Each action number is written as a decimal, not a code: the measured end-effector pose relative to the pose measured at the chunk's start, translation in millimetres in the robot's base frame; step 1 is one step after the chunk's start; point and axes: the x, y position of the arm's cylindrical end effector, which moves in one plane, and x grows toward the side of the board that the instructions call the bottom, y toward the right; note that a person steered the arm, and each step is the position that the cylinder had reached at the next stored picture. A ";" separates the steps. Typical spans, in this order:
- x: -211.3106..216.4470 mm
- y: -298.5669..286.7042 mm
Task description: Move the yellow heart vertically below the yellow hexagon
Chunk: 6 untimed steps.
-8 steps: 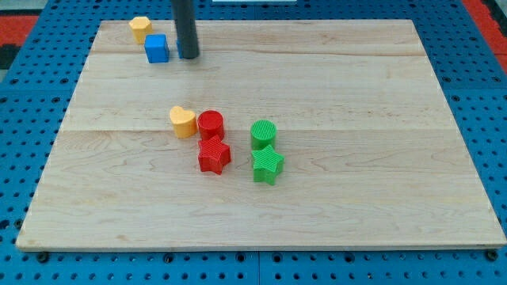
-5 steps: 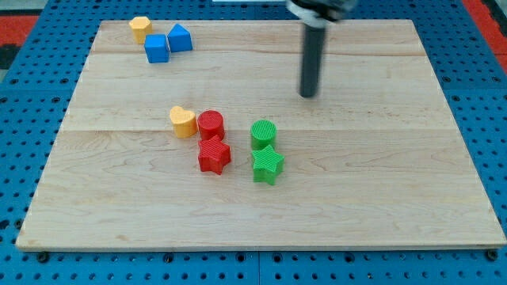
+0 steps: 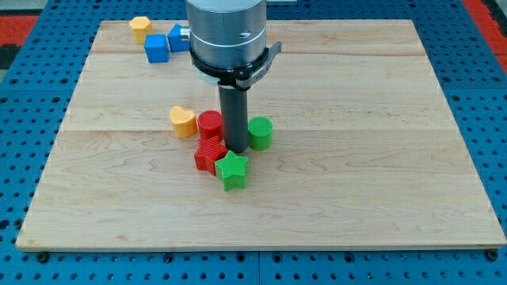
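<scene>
The yellow heart (image 3: 182, 121) lies left of centre on the wooden board (image 3: 372, 182). The yellow hexagon (image 3: 140, 28) sits at the view's top left corner. My tip (image 3: 235, 149) stands between the red cylinder (image 3: 210, 125) and the green cylinder (image 3: 260, 132), just above the green star (image 3: 232, 170). The tip is to the right of the heart, with the red cylinder between them. The red cylinder touches the heart's right side.
A red star (image 3: 207, 154) lies below the red cylinder, touching the green star. A blue cube (image 3: 156, 48) and another blue block (image 3: 177, 36), partly hidden by the arm, sit right of the hexagon.
My tip swept from the top left across to the right, then down into the cluster. The green star has shifted left and down, now against the red star.
</scene>
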 end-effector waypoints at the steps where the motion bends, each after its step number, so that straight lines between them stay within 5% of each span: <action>1: -12.9 -7.0; 4: -40.3 -134.5; 6: -123.8 -143.5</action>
